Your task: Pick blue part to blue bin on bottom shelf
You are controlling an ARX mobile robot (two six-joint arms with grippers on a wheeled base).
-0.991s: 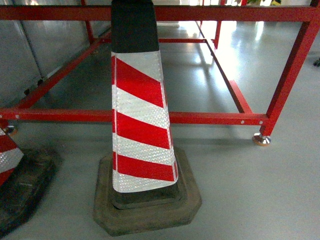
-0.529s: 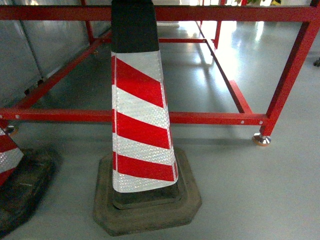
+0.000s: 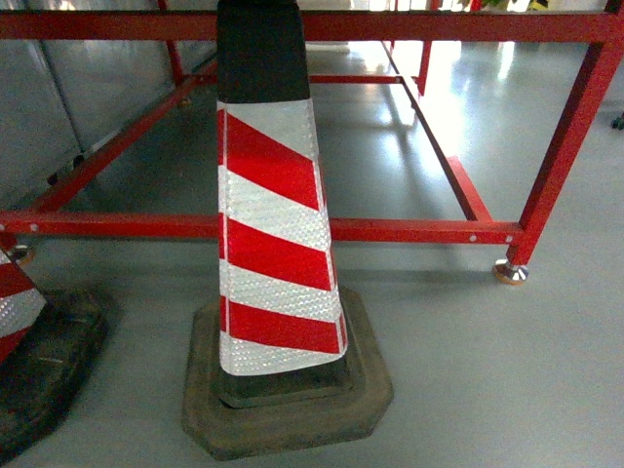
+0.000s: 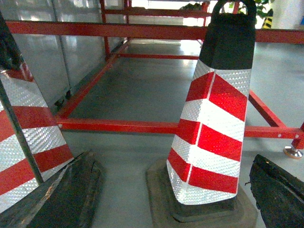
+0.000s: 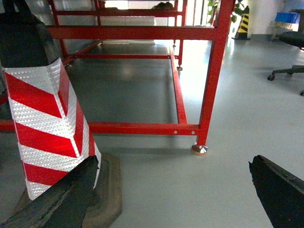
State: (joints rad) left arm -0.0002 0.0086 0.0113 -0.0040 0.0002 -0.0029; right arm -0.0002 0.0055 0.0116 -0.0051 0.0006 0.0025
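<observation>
While neither arm reaches into the head view, each wrist camera shows its own gripper low over the grey floor (image 3: 487, 380), with only the dark finger edges showing at the bottom corners. The left gripper (image 4: 173, 204) has its fingers (image 4: 71, 190) set wide apart, one at each lower corner of the left wrist view, with nothing between them but floor and the striped cone (image 4: 209, 128). The right gripper (image 5: 173, 199) likewise holds its fingers (image 5: 278, 190) spread, nothing clamped between them.

A red-and-white cone with a black top stands upright on its dark rubber base (image 3: 292, 409) in the middle of the head view, just in front of the low rail of a red steel frame (image 3: 409, 231). A second cone (image 4: 23, 137) stands to the left, partly cut off. The frame's corner post rests on a round metal foot (image 5: 199, 149). An office chair's wheeled base (image 5: 285, 71) and a yellow-and-black cone (image 5: 243, 23) sit well apart in the far right of the right wrist view.

The blue part and the bottom shelf appear in no view.

Set against the head view of a second ago, the scene matches: cone, frame and floor sit in the same places.
</observation>
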